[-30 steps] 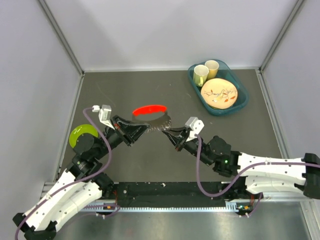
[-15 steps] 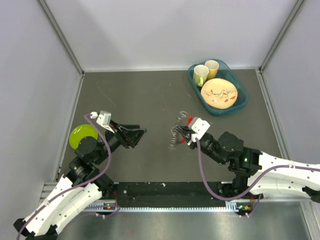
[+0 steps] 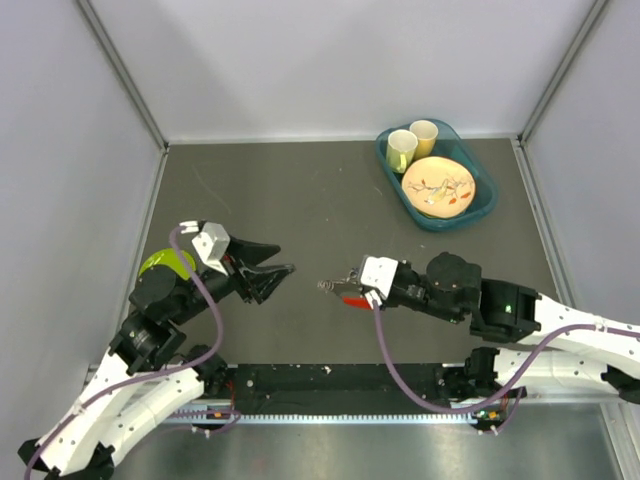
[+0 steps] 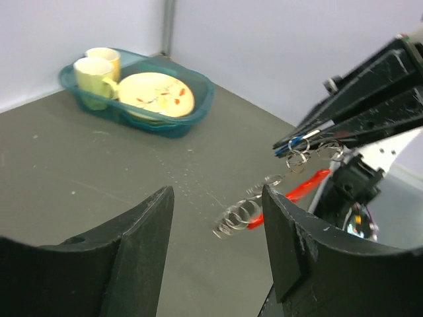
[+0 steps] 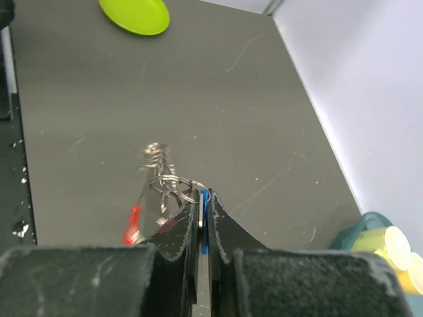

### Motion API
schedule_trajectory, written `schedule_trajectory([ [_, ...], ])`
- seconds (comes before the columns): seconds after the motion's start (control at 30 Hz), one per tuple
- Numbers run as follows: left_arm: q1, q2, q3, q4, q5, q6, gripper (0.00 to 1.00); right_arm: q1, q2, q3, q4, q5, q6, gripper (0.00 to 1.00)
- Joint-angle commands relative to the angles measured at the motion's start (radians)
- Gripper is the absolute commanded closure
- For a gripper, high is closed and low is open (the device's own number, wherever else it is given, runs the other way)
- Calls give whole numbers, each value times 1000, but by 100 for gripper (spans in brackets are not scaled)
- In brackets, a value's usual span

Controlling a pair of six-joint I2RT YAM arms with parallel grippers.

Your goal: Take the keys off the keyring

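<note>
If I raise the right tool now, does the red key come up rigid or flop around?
Probably flops: the red key joins the blue key pinched in the right tool only through the loose keyring, so expect swinging. The bunch looks light: thin wire, small keys. Gripped along a narrow edge, the blue key might twist.

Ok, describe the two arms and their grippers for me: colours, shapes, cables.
The left arm and right arm have white shells low down, with black joints and wrists. A purple cable loops along each. Each wrist carries a pale camera block. The left gripper and right gripper have black wedge-shaped fingers, lightly scuffed. A small green light shows on the right arm.
</note>
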State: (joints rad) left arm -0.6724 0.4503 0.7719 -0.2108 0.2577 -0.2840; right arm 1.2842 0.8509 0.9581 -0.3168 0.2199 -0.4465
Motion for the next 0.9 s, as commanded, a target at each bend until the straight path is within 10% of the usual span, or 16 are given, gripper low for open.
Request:
schedule_trajectory([
  [0.0,4,67,73,22,276,164,39,-2,-12,68,-36,-134,-70,100],
  [0.87,-18,307,176,47,448,173,45,14,49,126,-40,-71,28,100],
])
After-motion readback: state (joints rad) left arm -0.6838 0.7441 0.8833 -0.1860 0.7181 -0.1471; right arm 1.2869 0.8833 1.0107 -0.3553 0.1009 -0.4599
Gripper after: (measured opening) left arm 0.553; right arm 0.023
